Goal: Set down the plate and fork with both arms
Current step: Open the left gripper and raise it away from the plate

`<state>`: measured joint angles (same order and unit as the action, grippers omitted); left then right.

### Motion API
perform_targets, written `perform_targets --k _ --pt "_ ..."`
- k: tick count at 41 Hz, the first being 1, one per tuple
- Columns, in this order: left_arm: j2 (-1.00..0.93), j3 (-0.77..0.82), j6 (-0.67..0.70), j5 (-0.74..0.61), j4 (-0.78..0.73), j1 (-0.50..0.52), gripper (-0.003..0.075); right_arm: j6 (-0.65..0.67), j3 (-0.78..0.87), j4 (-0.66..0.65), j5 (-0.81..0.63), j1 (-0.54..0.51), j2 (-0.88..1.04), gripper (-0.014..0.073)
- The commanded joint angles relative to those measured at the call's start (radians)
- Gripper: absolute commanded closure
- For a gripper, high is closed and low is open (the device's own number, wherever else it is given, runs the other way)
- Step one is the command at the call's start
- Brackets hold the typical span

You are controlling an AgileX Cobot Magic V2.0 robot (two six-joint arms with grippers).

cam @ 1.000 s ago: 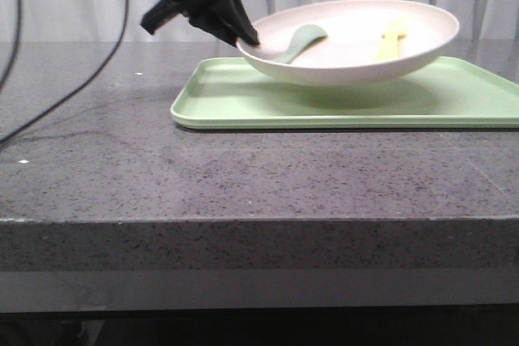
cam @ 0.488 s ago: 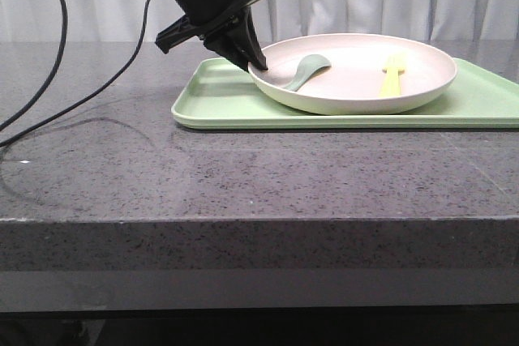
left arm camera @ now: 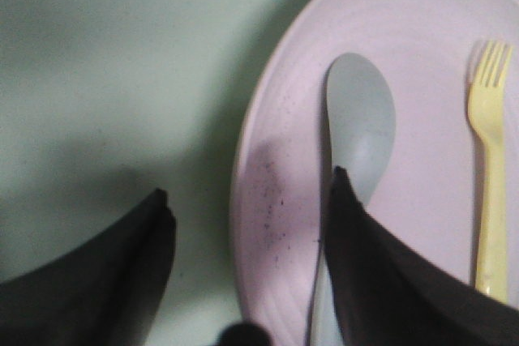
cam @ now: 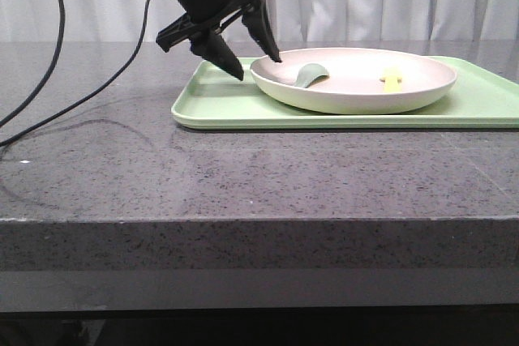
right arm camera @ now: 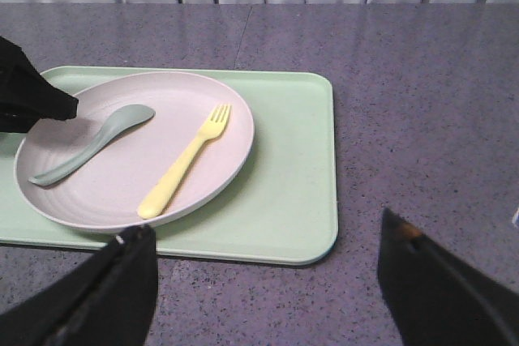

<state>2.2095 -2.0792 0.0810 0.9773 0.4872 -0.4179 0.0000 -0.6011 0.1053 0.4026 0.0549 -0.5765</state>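
Observation:
The pale pink plate [cam: 357, 91] rests on the light green tray [cam: 219, 107]. The yellow fork [cam: 392, 79] lies in the plate's right half, with a grey-green spoon [cam: 308, 74] in its left half. My left gripper [cam: 258, 69] is open, its fingers astride the plate's left rim without gripping it. In the left wrist view the gripper [left arm camera: 248, 184] stands over the plate's rim [left arm camera: 272, 200], one finger above the spoon [left arm camera: 361, 115], the fork [left arm camera: 489, 160] beyond. My right gripper [right arm camera: 263, 224] is open and empty, above the table near the tray's right front, apart from the plate [right arm camera: 122, 184] and fork [right arm camera: 185, 164].
The tray [right arm camera: 292, 168] lies on a dark speckled stone table [cam: 243, 176] with a front edge close to the camera. Black cables [cam: 49, 111] trail over the table's left side. White curtains hang behind.
The plate came down from a tilted, lifted hold to rest flat on the tray. My left gripper opened and let go of the plate's rim.

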Motion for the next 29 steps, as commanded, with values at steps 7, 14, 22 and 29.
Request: perform_targets --k 7,14,22,29 --pt "-0.101 -0.147 -0.051 0.133 0.034 0.04 0.0277 -0.008 -0.037 0.002 -0.068 0.002 -0.007 0.0011" --pt "-0.101 -0.216 -0.055 0.255 -0.015 0.038 0.0531 -0.008 -0.037 0.002 -0.068 0.002 -0.007 0.0011" --pt "-0.11 -0.225 -0.059 0.295 -0.047 0.031 0.0738 -0.008 -0.037 0.002 -0.068 0.002 -0.007 0.0011" --pt "-0.164 -0.199 -0.059 0.295 -0.181 0.009 0.0738 -0.008 -0.037 0.002 -0.068 0.002 -0.007 0.0011"
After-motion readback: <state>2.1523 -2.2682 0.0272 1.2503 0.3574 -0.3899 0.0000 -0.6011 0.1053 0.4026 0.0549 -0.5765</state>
